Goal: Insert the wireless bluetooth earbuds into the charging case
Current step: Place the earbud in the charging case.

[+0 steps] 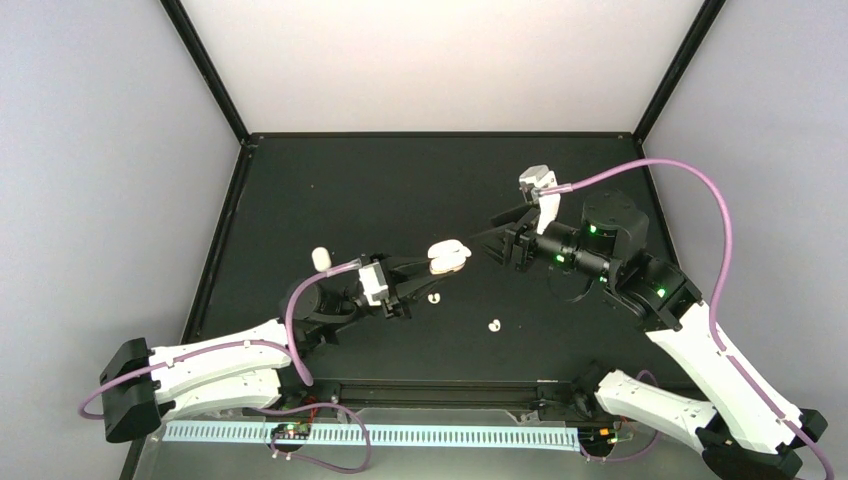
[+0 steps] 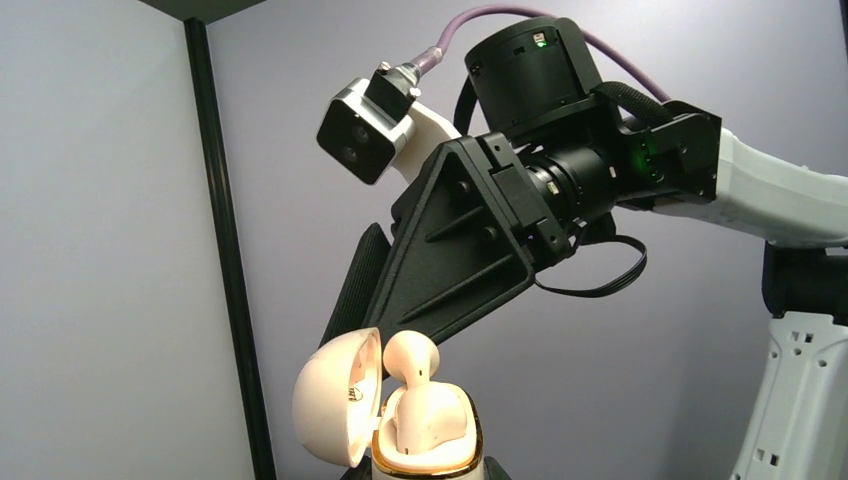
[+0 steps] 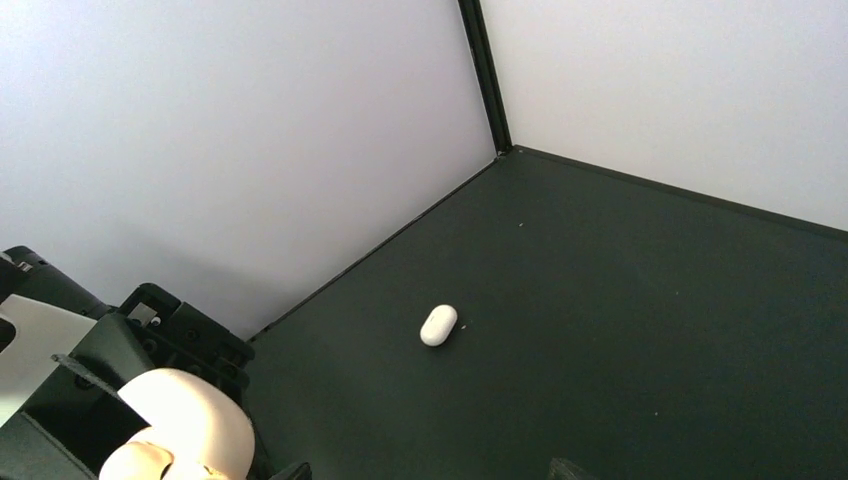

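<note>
- Progress: charging case (image 1: 448,257) was held above the table, lid swung open, clamped at the tip of the left gripper (image 1: 432,266).
- Seated earbud (image 2: 412,360) stood in the case with its head proud of the well; judged not yet fully home.
- First loose earbud (image 1: 433,297) lay on the black table (image 1: 400,180) just under the case. Second loose earbud (image 1: 493,325) lay nearer the front edge. Both were left to insert; a fourth could not be found.
- Right gripper (image 1: 492,240) pointed at the case mouth, close to it, jaws parted and nothing seen between them.
- Closed white capsule (image 3: 438,325) lay apart, near the table's left rim.
- Room: the two grippers were nearly tip to tip, so clearance there was slight. Bare table lay behind and to the right, bounded by a raised black rim and the walls.
</note>
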